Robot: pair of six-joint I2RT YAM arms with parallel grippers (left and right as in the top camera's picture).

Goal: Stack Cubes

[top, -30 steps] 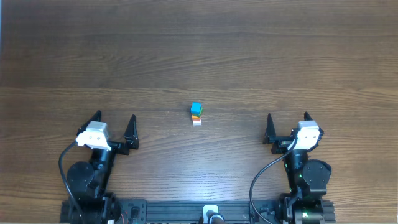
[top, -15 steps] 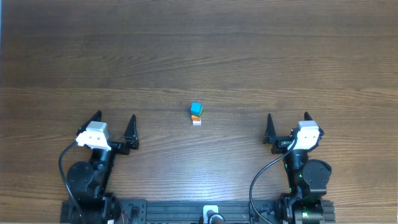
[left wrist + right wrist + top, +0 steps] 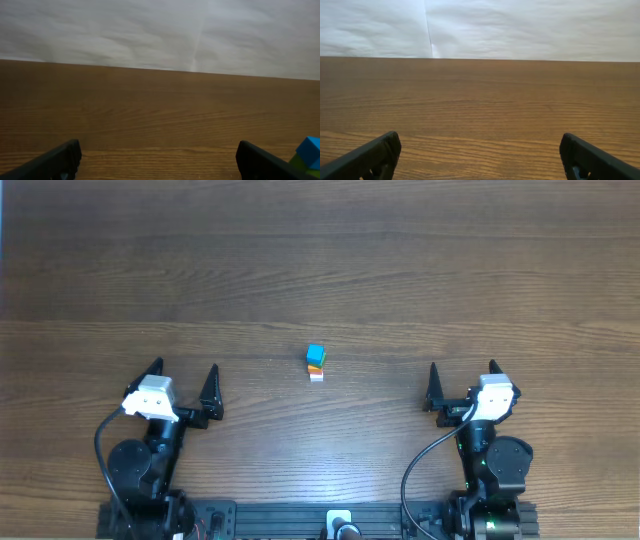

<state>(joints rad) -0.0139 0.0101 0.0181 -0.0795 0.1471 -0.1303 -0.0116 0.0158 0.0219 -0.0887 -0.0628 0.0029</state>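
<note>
Holding the left end effector [image 3: 183,368] spread wide with nothing between its fingers, well above the counter [image 3: 320,260] just ahead of the left base. Mirroring that on the other side: holding the right end effector [image 3: 462,366] equally wide apart and empty, ahead of the right base. Leaving both well apart from the stack of cubes [image 3: 316,364], standing on bare wood about midway between the two. Showing, from above, a blue cube [image 3: 316,353] on top, with an orange cube [image 3: 316,367] and a white cube [image 3: 316,376] peeking out below it on the side toward the bases. Catching, in the left wrist view, the blue cube past one dark finger [image 3: 265,167], sitting on a green cube [image 3: 300,164]. Looking out, from the right wrist, across brown wood grain to a pale wrinkled backdrop [image 3: 520,25] rising behind the counter's far edge. Touching no cube with either end effector.
</note>
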